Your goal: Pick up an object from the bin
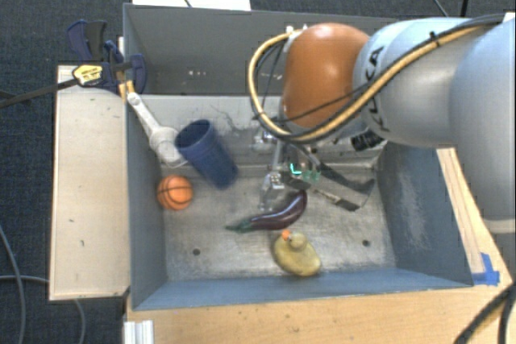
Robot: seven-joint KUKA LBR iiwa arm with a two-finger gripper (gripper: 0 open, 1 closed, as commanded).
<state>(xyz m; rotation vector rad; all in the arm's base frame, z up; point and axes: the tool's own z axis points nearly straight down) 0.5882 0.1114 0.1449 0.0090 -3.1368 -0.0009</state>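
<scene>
My gripper (275,176) hangs under the arm's orange cover, near the middle of the bin. Just below it lies a dark purple toy eggplant (280,213), its green stem end pointing left; whether the gripper touches it I cannot tell. In front of the eggplant, by the near wall, sits a yellow rubber duck (296,254). A dark blue cup (206,153) lies on its side to the left of the gripper.
A small orange basketball (175,192) rests by the left wall. A white-handled tool (153,130) leans in the back left corner behind the cup. A black flat tool (343,191) lies right of the gripper. The arm covers the bin's back right.
</scene>
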